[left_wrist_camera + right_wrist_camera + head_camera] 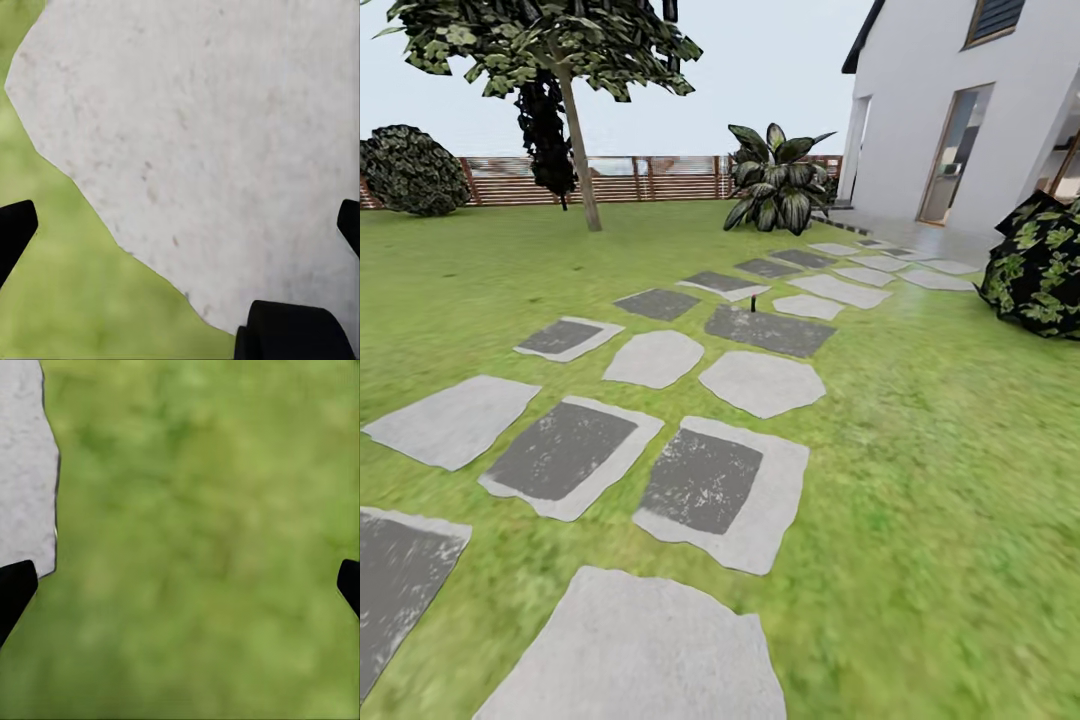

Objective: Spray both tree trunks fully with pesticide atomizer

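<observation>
Both grippers, left gripper (180,225) and right gripper (180,585), hung spread wide and empty over the stepping stones (725,492) and grass (940,480), since no atomizer was near yet.

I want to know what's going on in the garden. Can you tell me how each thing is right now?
Left claw: open, empty, above a pale grey stepping stone.
Right claw: open, empty, above green grass.
White house's glass door: shut, as far as I can tell.
Brown slatted wooden fence: upright.
</observation>
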